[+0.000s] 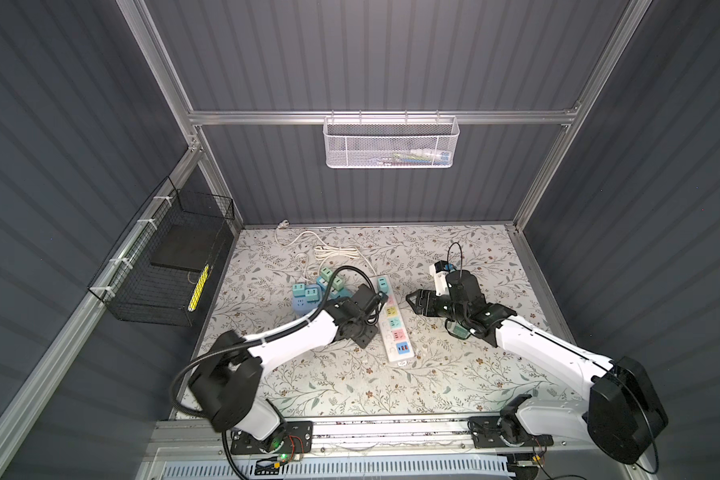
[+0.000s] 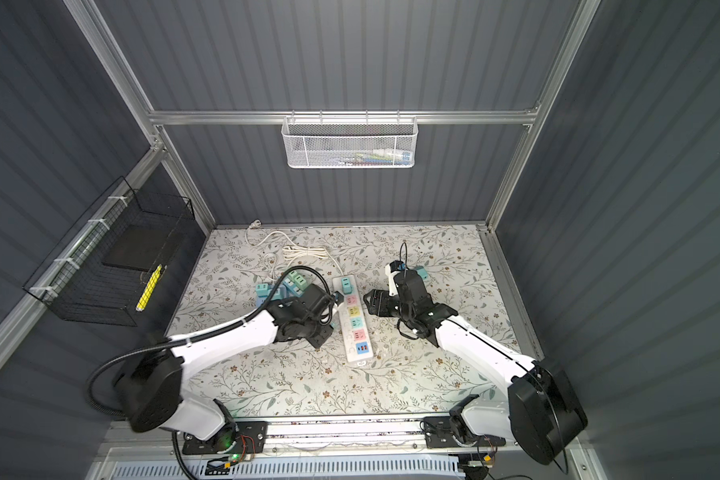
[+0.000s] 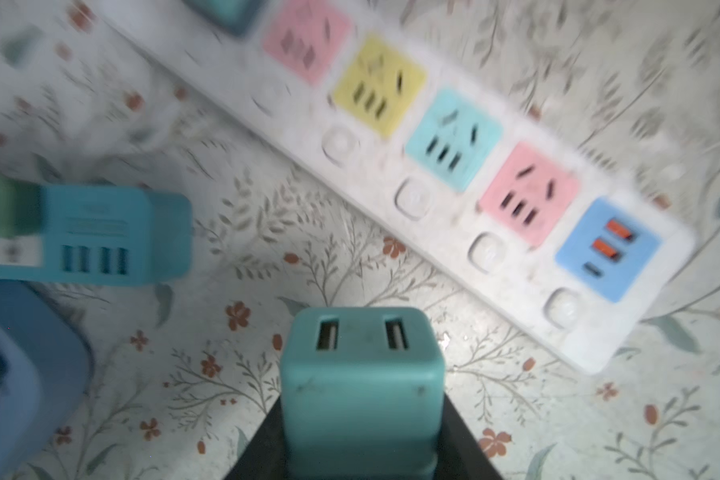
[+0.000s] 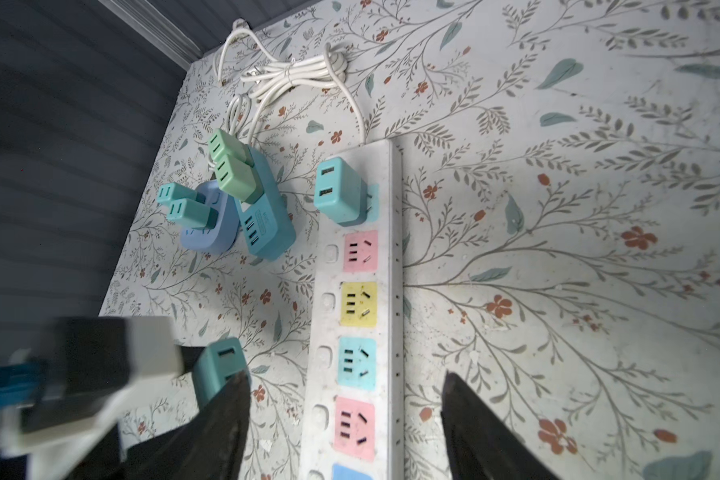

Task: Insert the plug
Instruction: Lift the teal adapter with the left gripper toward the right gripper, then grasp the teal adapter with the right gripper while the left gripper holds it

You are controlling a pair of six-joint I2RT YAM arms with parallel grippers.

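My left gripper [image 3: 360, 436] is shut on a teal two-port plug [image 3: 360, 386], held just left of the white power strip [image 3: 375, 170]. The strip lies lengthwise mid-table in both top views [image 1: 400, 362] [image 2: 360, 362], with pink, yellow, cyan and pink sockets bare. Another teal plug [image 4: 337, 191] sits in its far socket. My right gripper [image 4: 346, 415] is open on the strip's right side [image 1: 412, 301], its dark fingers [image 4: 221, 419] appearing either side of the strip in the right wrist view, gripping nothing. The held plug [image 4: 219, 365] shows there too.
Blue adapters carrying green and teal plugs [image 1: 321, 291] cluster left of the strip. The white cord [image 1: 333, 251] is coiled behind them. A loose teal plug [image 2: 420, 272] lies behind the right wrist. A black wire basket [image 1: 163, 270] hangs on the left wall.
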